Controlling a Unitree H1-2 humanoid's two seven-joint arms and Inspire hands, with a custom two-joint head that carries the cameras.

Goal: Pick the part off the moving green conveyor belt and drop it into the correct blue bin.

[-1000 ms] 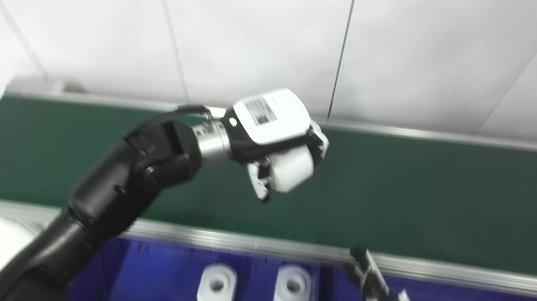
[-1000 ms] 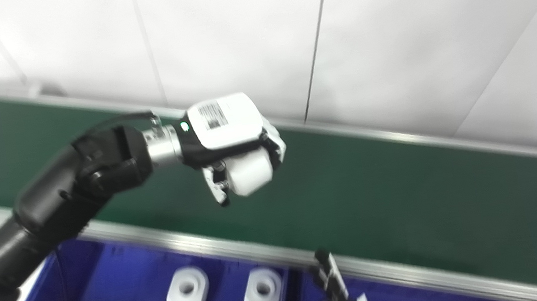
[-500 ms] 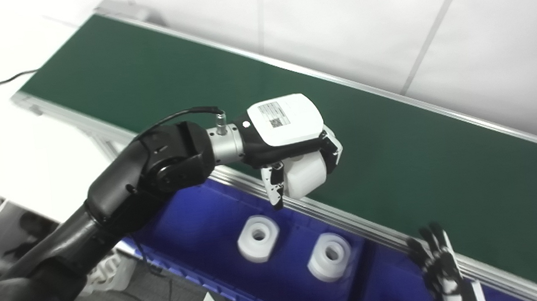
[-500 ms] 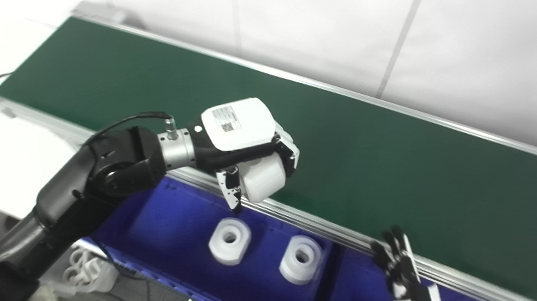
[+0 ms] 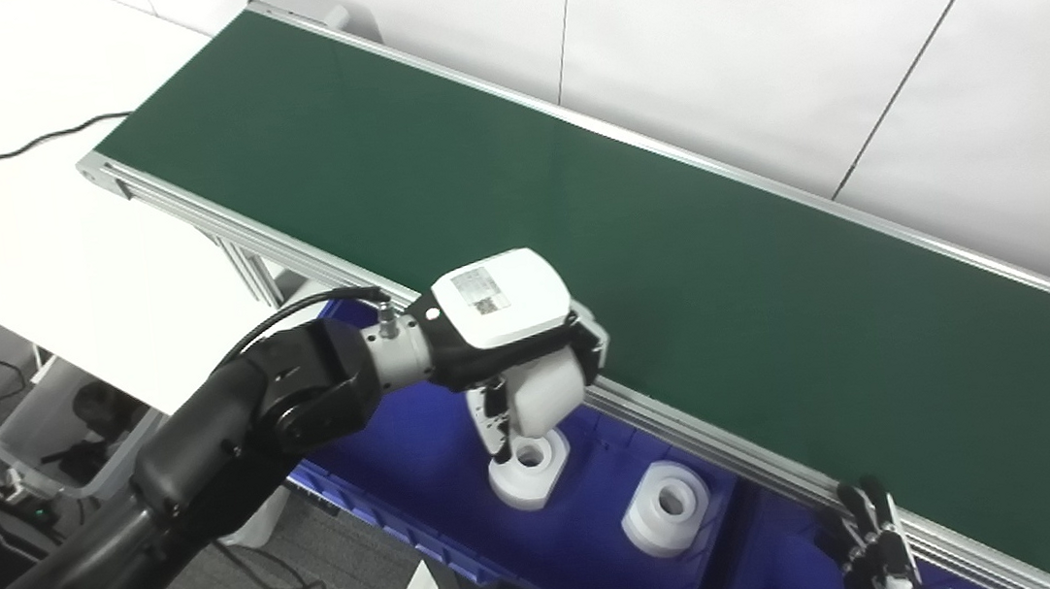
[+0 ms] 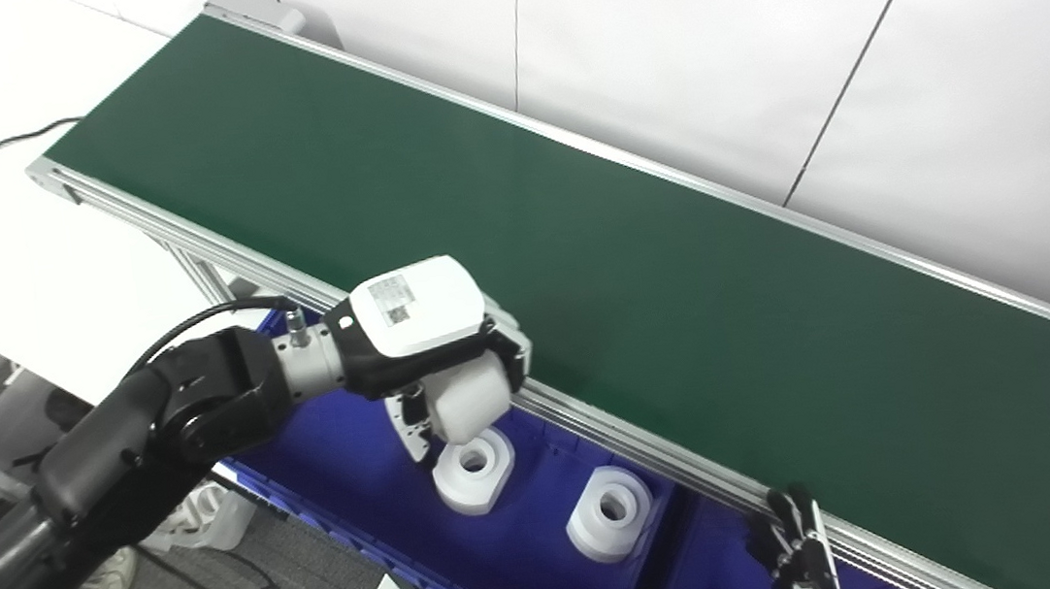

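My left hand (image 5: 515,339) is shut on a white cylindrical part (image 5: 544,396) and holds it above the left blue bin (image 5: 407,473), just in front of the green conveyor belt (image 5: 577,230). Two white ring-shaped parts lie in that bin: one (image 5: 530,468) right under the held part, one (image 5: 666,520) further right. Only the fingertips of my right hand (image 5: 874,550) show at the bottom edge, over a second blue bin (image 6: 711,577); its state is unclear. No part is on the belt.
The belt's aluminium rail (image 5: 747,461) runs between belt and bins. A white table (image 5: 10,222) with a black cable stands at left. Cables and a clear box (image 5: 62,441) are on the floor below.
The camera has tilted down and swung left. My left hand has carried the white part from above the belt, over the rail, down above the left bin.
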